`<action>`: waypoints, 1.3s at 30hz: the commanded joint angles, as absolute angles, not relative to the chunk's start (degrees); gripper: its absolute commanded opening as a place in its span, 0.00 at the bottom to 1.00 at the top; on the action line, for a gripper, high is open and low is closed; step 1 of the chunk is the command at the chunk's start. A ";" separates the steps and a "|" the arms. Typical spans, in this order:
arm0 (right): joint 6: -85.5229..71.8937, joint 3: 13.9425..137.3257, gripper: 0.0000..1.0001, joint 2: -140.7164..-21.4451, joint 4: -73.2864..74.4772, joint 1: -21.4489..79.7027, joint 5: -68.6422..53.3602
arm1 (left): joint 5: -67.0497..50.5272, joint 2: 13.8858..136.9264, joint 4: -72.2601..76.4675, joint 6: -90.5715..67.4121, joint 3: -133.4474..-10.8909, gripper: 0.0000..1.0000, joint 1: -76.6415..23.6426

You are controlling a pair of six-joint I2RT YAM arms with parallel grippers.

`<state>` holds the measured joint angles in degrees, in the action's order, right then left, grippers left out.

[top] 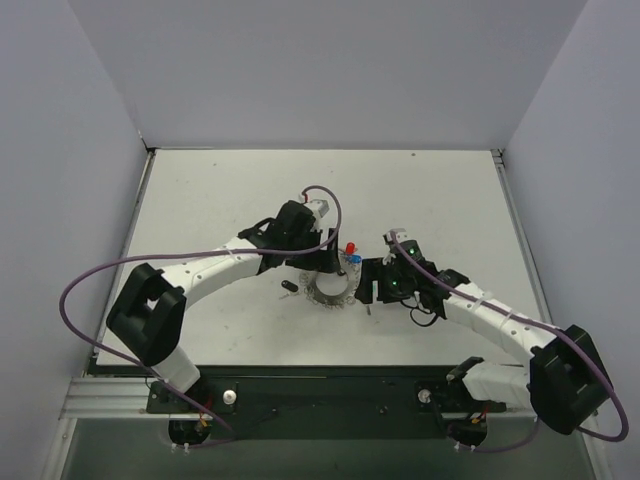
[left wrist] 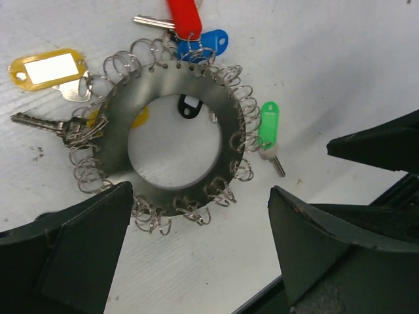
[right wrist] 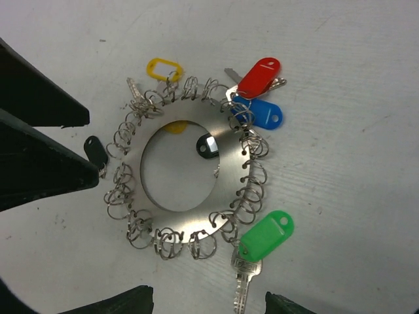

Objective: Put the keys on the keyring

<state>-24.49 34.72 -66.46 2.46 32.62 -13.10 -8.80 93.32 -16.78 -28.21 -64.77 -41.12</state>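
White label insert in the yellow tag (left wrist: 46, 69), no text legible. The keyring (left wrist: 173, 78) lies flat on the desk (left wrist: 347, 59), with the keys (left wrist: 268, 124), tagged red, blue, green and yellow, at its rim loops. The left hand (left wrist: 201, 196) is spread wide, straddling the ring's edge and gripping nothing. The right hand (right wrist: 208, 293) is also wide apart and empty, with the green key's tip between its fingers.

A flat silvery metal keyring (right wrist: 230, 180), wide-holed and fringed with wire loops, lies mid-frame. Around its rim lie a red-tagged key (right wrist: 258, 77) and blue-tagged key (right wrist: 265, 112) upper right, a green-tagged key (right wrist: 265, 237) lower right, a yellow-tagged key (right wrist: 163, 68) at top.
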 commanded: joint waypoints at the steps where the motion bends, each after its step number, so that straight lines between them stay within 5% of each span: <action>1: -27.42 36.12 0.66 -71.09 0.53 36.21 -11.96 | -5.54 90.10 -18.19 -27.95 -64.52 0.94 -38.94; 5: -28.56 37.87 0.52 -75.31 -1.32 37.18 -11.69 | -5.97 87.90 -18.98 -27.86 -62.67 0.94 -36.39; 26: -31.11 39.46 0.26 -85.78 -7.46 37.62 -14.68 | -7.56 86.40 -17.49 -28.56 -56.08 0.96 -30.94; 30: -31.99 38.41 0.17 -86.40 -10.01 37.62 -14.59 | -7.47 85.52 -17.40 -28.56 -55.72 0.97 -31.02; 33: -31.56 38.50 0.00 -86.66 -10.81 37.62 -14.50 | -7.21 84.73 -17.23 -28.39 -55.02 0.97 -30.94; 39: -27.61 39.72 0.00 -82.89 -7.74 37.62 -14.24 | -7.21 80.96 -15.65 -27.25 -53.09 0.96 -30.94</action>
